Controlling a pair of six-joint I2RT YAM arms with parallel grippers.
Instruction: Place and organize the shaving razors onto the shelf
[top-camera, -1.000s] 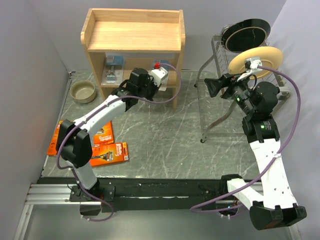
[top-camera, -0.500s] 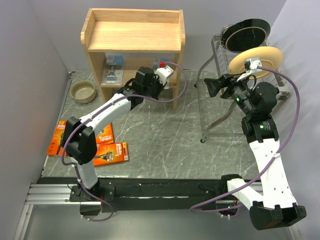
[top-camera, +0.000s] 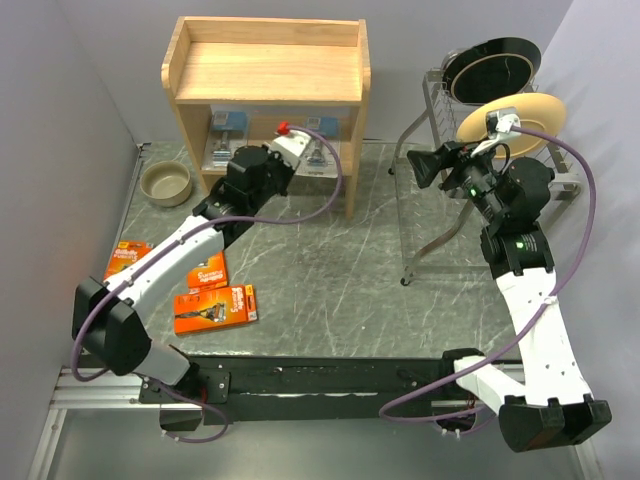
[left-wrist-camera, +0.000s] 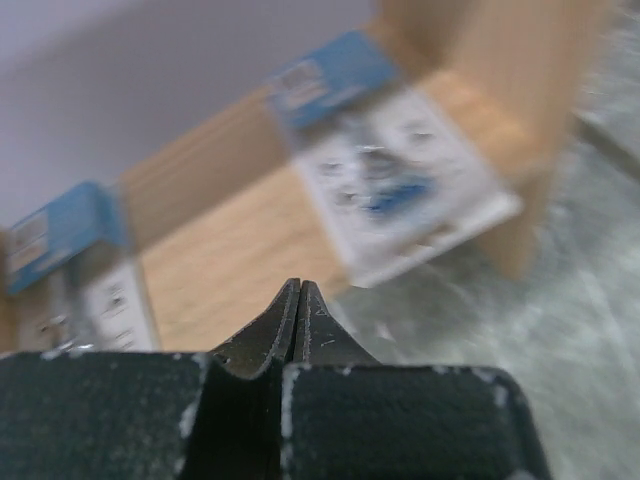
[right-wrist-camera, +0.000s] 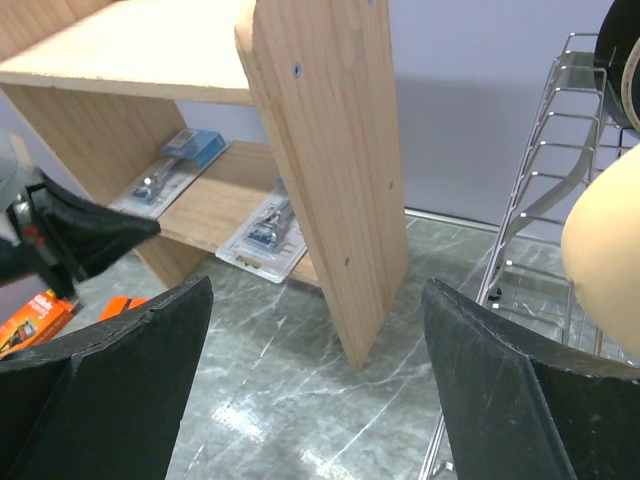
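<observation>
Left jaws clenched empty by shelf (top-camera: 265, 72) (blister packs (left-wrist-camera: 400, 170) inside), right jaws agape.

My right gripper (right-wrist-camera: 318, 290) stands wide open. Ahead of it I see the shelf (right-wrist-camera: 330, 130), with one blister pack (right-wrist-camera: 262, 235) on its lower board and a second blister pack (right-wrist-camera: 180, 160) further left. The wire rack (right-wrist-camera: 545, 170) is off to its right.

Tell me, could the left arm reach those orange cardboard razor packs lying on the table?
Probably yes. The three orange cardboard razor packs lie uncovered on the grey table beside the left arm. The left gripper, shut by the wooden shelf, would need to swing back and open.
</observation>
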